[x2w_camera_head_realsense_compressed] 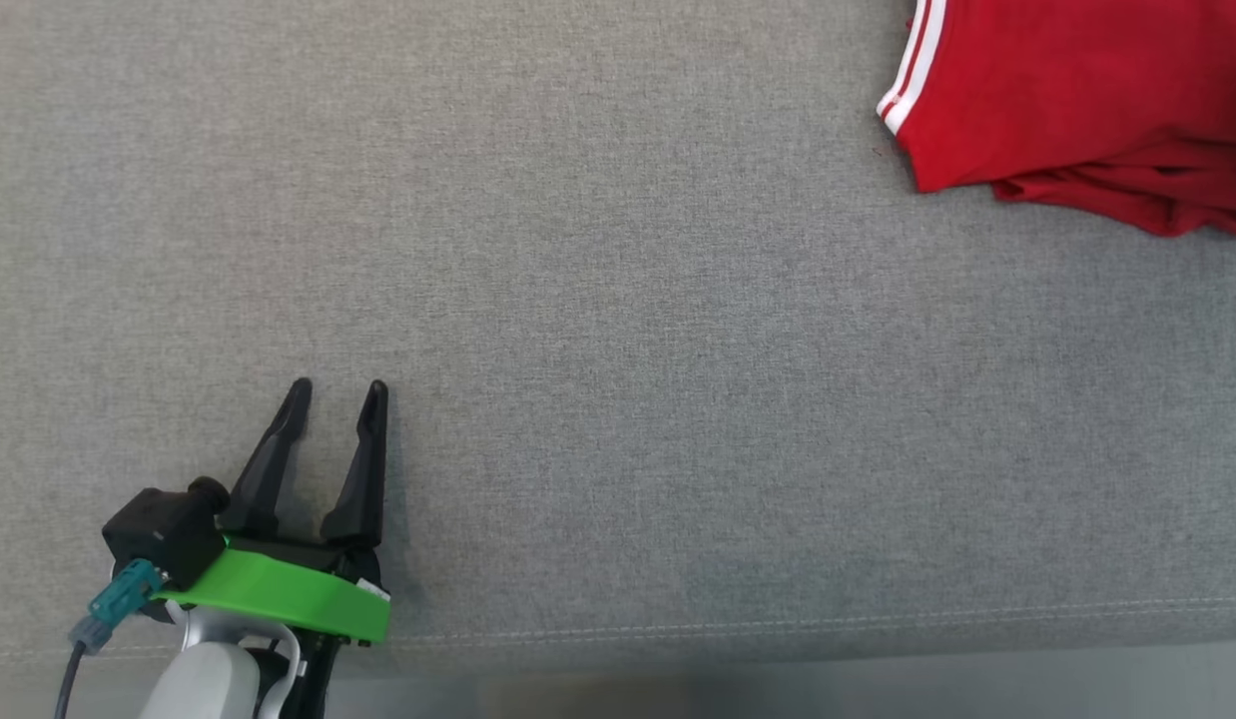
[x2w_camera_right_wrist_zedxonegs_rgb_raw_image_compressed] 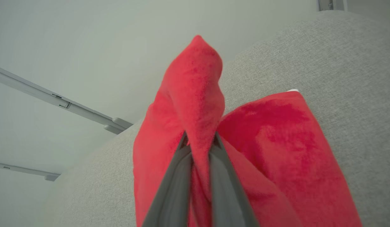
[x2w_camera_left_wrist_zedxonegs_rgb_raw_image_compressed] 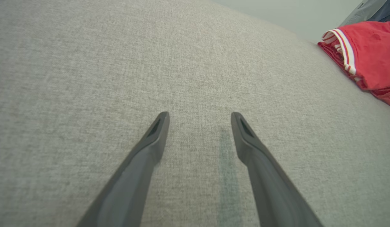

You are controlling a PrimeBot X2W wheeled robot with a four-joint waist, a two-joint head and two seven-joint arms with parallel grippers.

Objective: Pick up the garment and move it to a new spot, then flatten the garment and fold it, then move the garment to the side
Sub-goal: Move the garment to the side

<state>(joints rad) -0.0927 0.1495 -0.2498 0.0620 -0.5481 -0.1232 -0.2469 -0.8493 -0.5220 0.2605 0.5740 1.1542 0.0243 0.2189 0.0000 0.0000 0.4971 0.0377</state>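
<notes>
Garment: the red garment, white-striped along one trim, lies folded in layers at the far right of the grey upholstered surface, well apart from my left gripper.
Right gripper: my right gripper has its two fingers pinched almost together on a fold of the red cloth. A peak of fabric stands up past the tips and the rest drapes down either side.
Why that grip: a folded ridge gives me several layers to bite on, so I judge the whole piece should come along when I lift.
Left gripper: my left gripper sits near and left, fingers spread wide with nothing between them, over bare surface. I cannot tell whether the tips touch it.
Why it waits there: I judge it is parked open, clear of the carry and ready to take a second edge for folding.
Step in hand: a late one, folding or moving the folded garment to the side; the garment looks already folded, in stacked layers.
Free space: a wide bare stretch left of the garment, a likely new spot.
Risk: a one-point pinch lets the cloth hang, so the striped edge may drag.
</notes>
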